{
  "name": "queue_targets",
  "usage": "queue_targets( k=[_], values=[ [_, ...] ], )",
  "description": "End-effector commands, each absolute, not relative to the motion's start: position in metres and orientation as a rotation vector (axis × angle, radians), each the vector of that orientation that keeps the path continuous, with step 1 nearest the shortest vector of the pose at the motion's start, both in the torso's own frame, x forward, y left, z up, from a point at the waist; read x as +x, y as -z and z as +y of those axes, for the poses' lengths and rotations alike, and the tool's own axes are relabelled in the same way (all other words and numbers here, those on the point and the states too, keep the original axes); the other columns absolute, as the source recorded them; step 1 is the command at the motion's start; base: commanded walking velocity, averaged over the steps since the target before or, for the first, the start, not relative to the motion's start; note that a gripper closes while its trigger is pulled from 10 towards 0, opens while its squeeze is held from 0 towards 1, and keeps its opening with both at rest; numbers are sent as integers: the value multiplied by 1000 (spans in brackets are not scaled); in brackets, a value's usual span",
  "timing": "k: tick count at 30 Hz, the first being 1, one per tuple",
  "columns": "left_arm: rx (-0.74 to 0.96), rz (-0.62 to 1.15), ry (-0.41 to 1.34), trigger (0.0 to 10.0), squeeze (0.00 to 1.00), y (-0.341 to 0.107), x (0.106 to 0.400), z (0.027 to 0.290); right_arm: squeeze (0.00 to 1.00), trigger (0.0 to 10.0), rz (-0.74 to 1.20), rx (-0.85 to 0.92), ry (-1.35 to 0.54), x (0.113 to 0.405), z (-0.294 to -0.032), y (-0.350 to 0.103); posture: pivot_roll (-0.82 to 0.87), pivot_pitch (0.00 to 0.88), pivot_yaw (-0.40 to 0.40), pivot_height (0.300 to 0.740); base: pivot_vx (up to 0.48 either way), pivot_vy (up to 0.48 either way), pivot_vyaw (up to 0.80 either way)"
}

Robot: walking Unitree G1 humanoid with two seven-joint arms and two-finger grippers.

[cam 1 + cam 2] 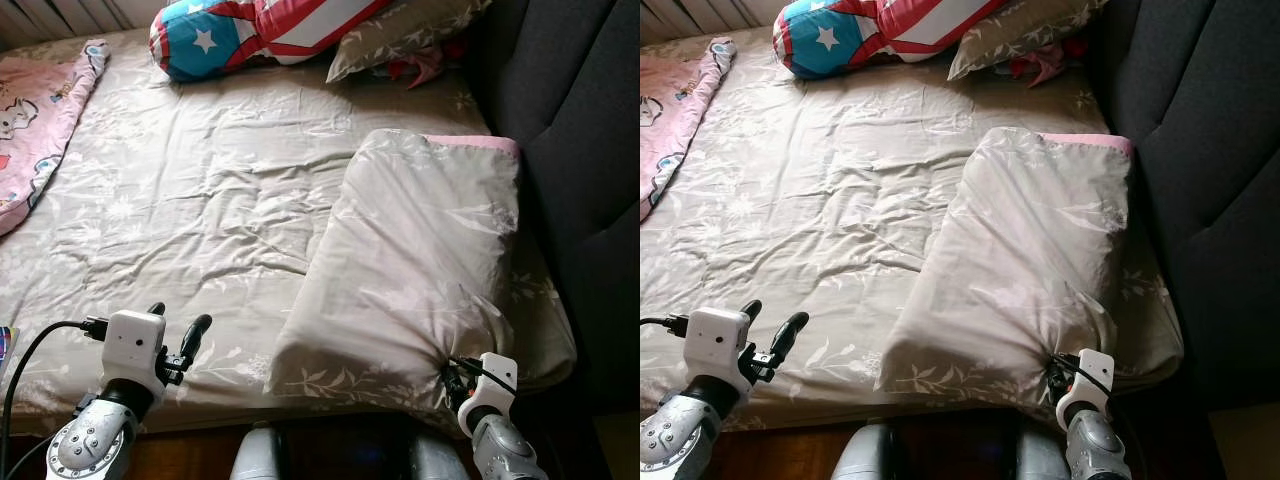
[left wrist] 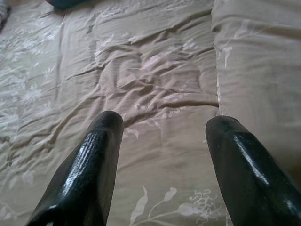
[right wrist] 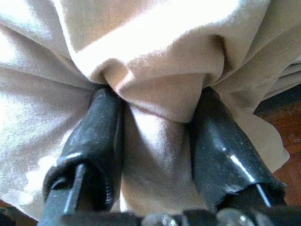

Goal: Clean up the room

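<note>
Wrinkled beige floral bedsheet (image 1: pixel 200 200) carries a long beige floral pillow (image 1: pixel 420 260), its corner pinched by the right gripper (image 3: pixel 157 117); the left gripper (image 2: pixel 162 125) hovers spread apart.

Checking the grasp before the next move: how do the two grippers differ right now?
The right gripper is shut on a bunched fold of the pillow at its near corner; the left gripper is open and holds nothing. The right touches the pillow; the left hovers over the bare sheet. Both are at the bed's near edge.
</note>
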State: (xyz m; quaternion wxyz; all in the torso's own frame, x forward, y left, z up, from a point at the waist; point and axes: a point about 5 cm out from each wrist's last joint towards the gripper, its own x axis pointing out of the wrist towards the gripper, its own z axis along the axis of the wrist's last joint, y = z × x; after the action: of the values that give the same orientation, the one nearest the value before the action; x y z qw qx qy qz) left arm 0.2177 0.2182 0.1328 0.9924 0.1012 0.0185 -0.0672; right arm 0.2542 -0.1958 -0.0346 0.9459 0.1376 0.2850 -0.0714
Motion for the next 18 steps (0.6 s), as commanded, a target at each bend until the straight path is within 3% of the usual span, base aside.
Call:
queue_targets(
  k=[1,18],
  values=[
    [205,52,129,10000,0,-132,215,220,0,0,677,302,120,238,-181,50,202,298,127,666,0,0,0],
    [197,66,114,10000,0,-120,216,222,0,0,682,301,144,236,-186,51,168,222,91,666,0,0,0]
  ],
)
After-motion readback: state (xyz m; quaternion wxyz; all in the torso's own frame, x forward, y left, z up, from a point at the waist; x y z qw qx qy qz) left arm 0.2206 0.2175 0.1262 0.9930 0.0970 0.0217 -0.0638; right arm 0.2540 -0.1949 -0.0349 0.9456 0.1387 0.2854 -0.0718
